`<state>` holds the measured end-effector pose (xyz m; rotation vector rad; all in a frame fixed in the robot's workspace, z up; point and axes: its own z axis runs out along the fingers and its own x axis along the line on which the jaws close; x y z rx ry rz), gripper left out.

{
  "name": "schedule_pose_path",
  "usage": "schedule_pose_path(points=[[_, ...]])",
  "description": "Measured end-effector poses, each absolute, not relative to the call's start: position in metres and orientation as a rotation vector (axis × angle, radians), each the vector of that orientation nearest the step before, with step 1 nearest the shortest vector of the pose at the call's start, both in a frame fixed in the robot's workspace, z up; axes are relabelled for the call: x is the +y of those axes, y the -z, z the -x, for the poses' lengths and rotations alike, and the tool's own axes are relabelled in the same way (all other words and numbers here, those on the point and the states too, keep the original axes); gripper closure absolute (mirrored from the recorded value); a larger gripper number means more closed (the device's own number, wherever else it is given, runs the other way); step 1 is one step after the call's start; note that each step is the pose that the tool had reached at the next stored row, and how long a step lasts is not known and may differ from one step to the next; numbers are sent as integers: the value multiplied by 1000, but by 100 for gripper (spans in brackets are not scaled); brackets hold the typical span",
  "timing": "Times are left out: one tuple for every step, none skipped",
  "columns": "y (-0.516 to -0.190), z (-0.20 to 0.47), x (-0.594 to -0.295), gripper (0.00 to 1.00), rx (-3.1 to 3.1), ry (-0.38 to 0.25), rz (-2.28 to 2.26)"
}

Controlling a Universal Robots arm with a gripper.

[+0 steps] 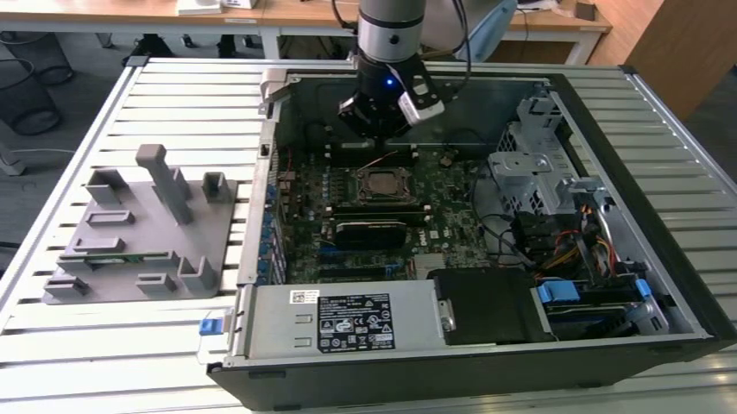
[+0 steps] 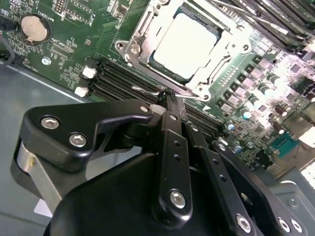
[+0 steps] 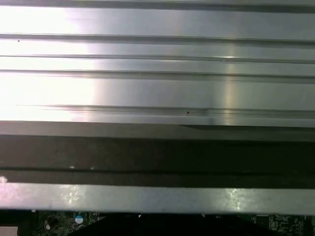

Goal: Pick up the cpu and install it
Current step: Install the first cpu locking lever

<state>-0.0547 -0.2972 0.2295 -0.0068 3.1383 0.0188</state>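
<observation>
Cpu lay flat in the socket frame on the motherboard, square with the frame, metal top upward. Pincer hung just beside it over the memory slots, fingers together and empty, inside the open computer case on the slatted counter

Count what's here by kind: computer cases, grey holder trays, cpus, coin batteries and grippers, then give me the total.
computer case: 1
grey holder tray: 1
cpu: 1
coin battery: 1
gripper: 1
Total: 5
</observation>
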Motion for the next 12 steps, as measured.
schedule_pose_path(points=[[-229, 54, -297, 89, 3138, -18, 7], [-229, 53, -297, 89, 3138, -18, 7], [-228, 52, -297, 89, 3138, -18, 7], [-228, 51, -297, 89, 3138, -18, 7], [-228, 50, -297, 89, 3138, -17, 7], [-228, 48, -296, 89, 3138, -17, 7], [-228, 47, -296, 89, 3138, -17, 7], [-227, 46, -296, 89, 3138, -18, 7], [-227, 45, -296, 89, 3138, -17, 7], [-226, 44, -296, 89, 3138, -17, 7], [-226, 44, -296, 89, 3138, -17, 7], [-225, 43, -295, 89, 3138, -16, 7]])
